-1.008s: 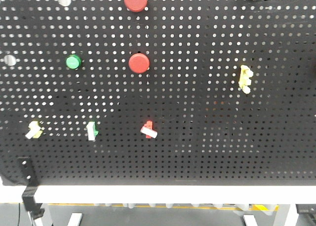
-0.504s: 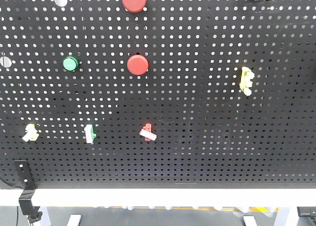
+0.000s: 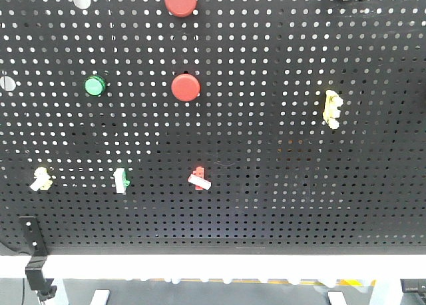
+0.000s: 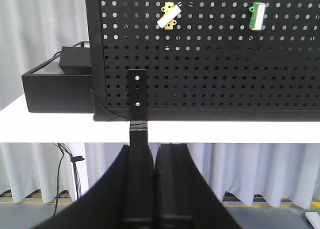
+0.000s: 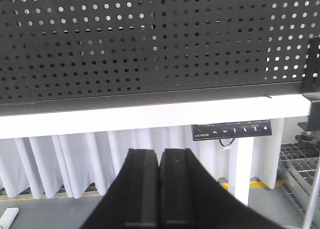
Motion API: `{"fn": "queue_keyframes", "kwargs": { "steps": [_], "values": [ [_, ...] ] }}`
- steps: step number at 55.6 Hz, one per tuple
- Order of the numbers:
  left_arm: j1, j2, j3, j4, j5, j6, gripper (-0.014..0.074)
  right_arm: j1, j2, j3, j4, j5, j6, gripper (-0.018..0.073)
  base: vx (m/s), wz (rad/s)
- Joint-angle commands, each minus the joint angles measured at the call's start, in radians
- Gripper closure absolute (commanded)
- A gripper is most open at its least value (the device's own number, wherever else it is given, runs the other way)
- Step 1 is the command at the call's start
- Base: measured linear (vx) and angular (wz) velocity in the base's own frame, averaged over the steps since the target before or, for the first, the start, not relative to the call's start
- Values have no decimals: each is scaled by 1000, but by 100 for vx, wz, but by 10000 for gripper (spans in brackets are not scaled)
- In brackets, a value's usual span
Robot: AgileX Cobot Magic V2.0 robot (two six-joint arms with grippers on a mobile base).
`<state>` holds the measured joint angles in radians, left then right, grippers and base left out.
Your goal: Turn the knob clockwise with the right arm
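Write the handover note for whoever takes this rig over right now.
Left gripper: shut, empty, low in front of the table, facing the pegboard.
Right gripper: shut, empty, below the table edge, clear of the board.
Knobs on the pegboard: lower yellow knob, green knob and red knob in a row, upper yellow knob at right. Which one is the target cannot be told.
Done: nothing; no arm is at any knob.
Left: open the right gripper, reach the knob, grip it, turn clockwise.
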<state>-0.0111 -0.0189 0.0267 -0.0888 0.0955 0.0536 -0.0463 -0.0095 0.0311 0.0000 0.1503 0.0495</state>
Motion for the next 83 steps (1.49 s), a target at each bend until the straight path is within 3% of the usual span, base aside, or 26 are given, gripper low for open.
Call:
{"fn": "queue_keyframes", "kwargs": {
  "steps": [1,83],
  "values": [
    [-2,-12,11,-3,-86,-2,603,-4,-15,6,-7,-88,-5,568,2,0],
    [-2,-12,11,-3,-86,-2,603,-4,-15,6,-7,-88,-5,568,12,2]
  ]
}}
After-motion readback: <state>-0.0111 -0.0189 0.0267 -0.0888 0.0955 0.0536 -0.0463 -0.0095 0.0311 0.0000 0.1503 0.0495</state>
